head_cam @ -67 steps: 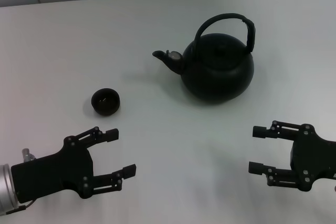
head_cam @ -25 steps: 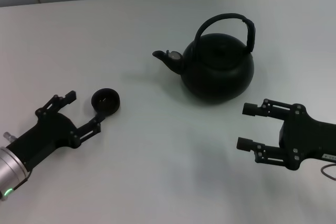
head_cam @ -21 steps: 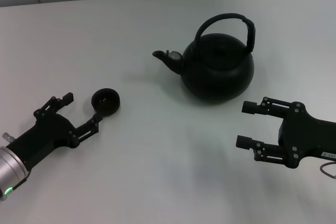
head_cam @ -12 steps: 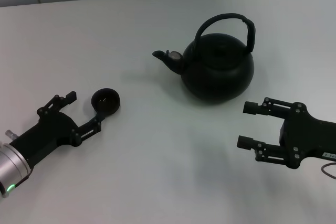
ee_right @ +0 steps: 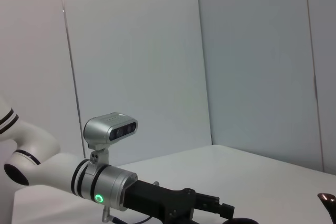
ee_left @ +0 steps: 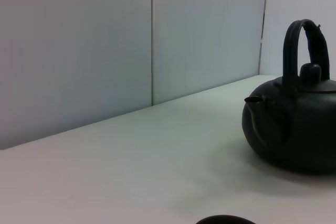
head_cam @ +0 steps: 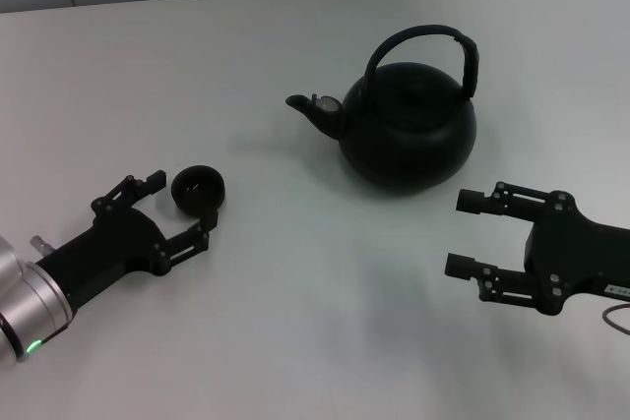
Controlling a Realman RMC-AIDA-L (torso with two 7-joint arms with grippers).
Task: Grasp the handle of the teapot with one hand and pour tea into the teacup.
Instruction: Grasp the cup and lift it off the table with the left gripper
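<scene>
On a white table [head_cam: 295, 322], a large round matte-black teapot [head_cam: 409, 130] sits toward the far right, its short spout pointing to the robot's left. Its thick arched handle [head_cam: 423, 41] rises upright over the top, untouched. The right gripper [head_cam: 468, 233] hovers just in front of the teapot, fingers spread wide and holding nothing. The left gripper [head_cam: 177, 209] reaches in low from the near left, fingers wide apart on either side of the small black teacup [head_cam: 198, 190], one fingertip just beside its rim; contact cannot be judged. The teacup stands well apart from the teapot, to the spout's near left
</scene>
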